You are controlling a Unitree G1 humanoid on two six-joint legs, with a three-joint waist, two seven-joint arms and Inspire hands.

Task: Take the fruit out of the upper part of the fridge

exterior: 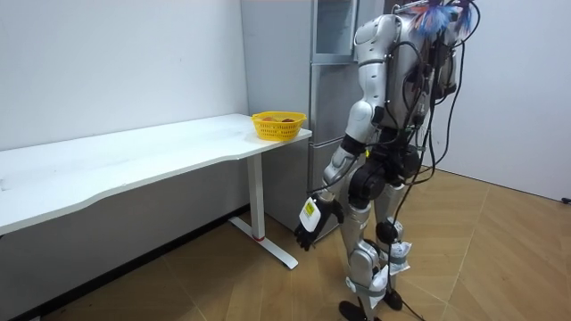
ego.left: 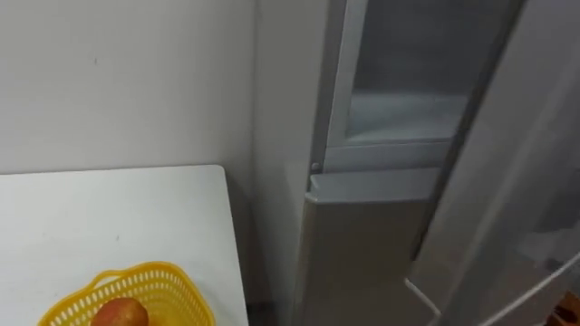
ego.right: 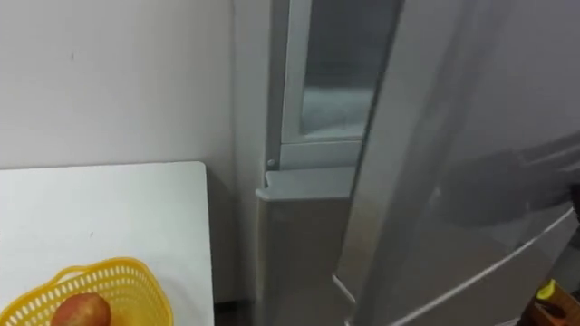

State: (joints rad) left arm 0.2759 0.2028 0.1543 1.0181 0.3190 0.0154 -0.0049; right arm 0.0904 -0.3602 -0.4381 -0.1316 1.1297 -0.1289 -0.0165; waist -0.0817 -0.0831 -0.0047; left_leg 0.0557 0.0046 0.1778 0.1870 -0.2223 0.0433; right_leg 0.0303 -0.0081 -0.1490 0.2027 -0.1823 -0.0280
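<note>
**Standing at the open upper fridge**

Hanging low by the robot's thigh, the left hand (exterior: 310,225) has loose, straight fingers and carries nothing. On the counter (ego.left: 109,208) to the left, a yellow basket (ego.left: 168,288) holds a red fruit (ego.left: 120,314). Right of it the fridge door (ego.left: 507,181) stands swung out, and the upper compartment (ego.left: 399,109) beyond shows a bare shelf. This fits either fruit already brought out or a reach to come. What else lies inside I cannot tell.
</note>
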